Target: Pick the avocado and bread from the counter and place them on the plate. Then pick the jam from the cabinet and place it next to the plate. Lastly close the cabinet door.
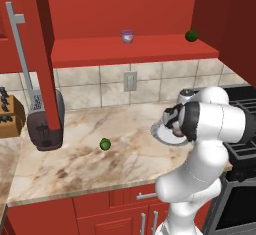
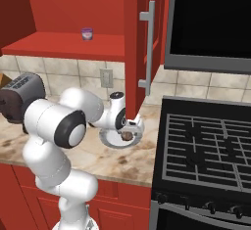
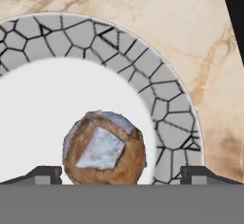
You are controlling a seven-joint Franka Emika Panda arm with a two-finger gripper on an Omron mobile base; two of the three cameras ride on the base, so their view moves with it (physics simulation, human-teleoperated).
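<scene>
Bread (image 3: pixel 104 147) lies on plate (image 3: pixel 162 104), between 2 dark fingertips (image 3: pixel 43 174) of gripper (image 3: pixel 121 175); tips stand wide on either side, touching nothing, so gripper open and empty. Left to right in left base view: toaster (image 1: pixel 45 119), avocado (image 1: pixel 105 144) on counter (image 1: pixel 75 164) well left of plate, jam (image 1: pixel 127 36) on cabinet (image 1: pixel 125 51) shelf, dark green ball (image 1: pixel 190 35) at shelf's right end.
</scene>
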